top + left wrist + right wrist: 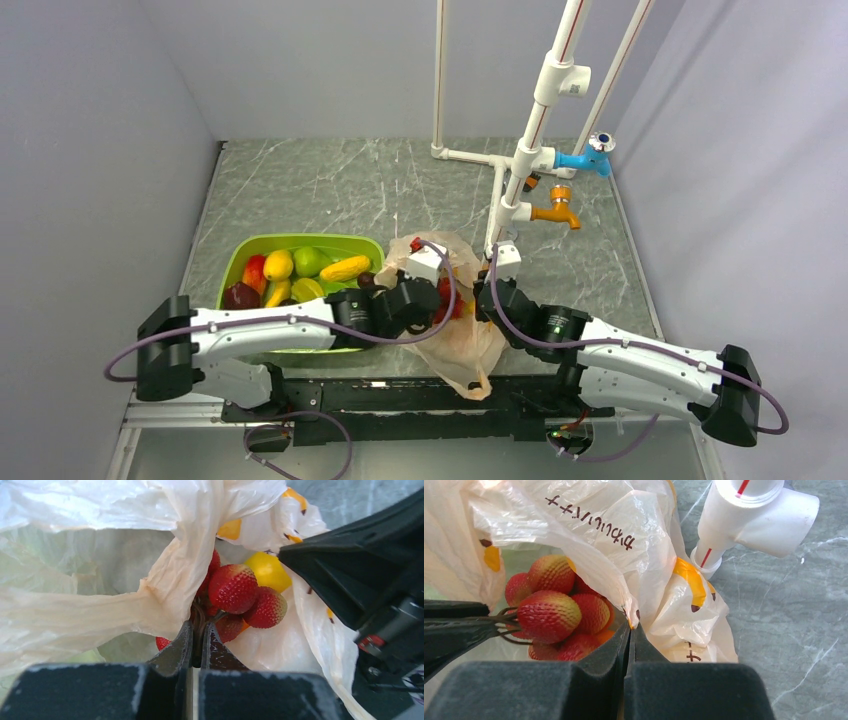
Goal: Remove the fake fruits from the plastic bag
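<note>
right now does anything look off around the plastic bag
Nothing spilled or broken. One oddity: the thin peach translucent plastic bag droops past the grey marbled table's near edge onto the black rail. The left gripper is shut on the stems of the red strawberry-like bunch; the right gripper pinches the bag's rim.

Top camera looks down from above and behind the arms, taking in the whole surface. Left wrist camera is pressed close to the bag, staring into its mouth at the red bunch. Right wrist camera, equally close, faces that same bunch from the opposite side.
</note>
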You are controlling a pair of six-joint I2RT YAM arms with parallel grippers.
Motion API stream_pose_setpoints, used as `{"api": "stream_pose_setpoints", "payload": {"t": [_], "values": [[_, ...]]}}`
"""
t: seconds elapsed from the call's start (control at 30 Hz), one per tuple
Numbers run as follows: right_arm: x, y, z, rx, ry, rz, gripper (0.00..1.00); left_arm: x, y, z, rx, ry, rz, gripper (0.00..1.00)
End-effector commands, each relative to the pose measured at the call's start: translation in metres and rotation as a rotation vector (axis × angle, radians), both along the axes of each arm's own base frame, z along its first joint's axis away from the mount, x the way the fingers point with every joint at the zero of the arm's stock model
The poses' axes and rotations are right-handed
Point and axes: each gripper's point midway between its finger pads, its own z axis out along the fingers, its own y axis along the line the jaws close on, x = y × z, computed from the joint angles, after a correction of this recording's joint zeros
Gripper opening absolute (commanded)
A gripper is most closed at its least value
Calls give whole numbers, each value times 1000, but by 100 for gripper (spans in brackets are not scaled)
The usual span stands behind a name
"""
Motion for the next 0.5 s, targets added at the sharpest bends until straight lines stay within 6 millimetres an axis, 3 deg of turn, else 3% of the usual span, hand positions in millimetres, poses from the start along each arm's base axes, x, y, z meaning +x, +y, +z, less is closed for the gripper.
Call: {"api": "stream_pose_setpoints", "payload": {"t": [0.0,0.47], "values": [[2,4,7,27,-14,2,0,-14,-20,42,-257,8,-72,0],[6,6,7,18,-18,0,0,-29,7,111,-602,-18,-154,0]]}}
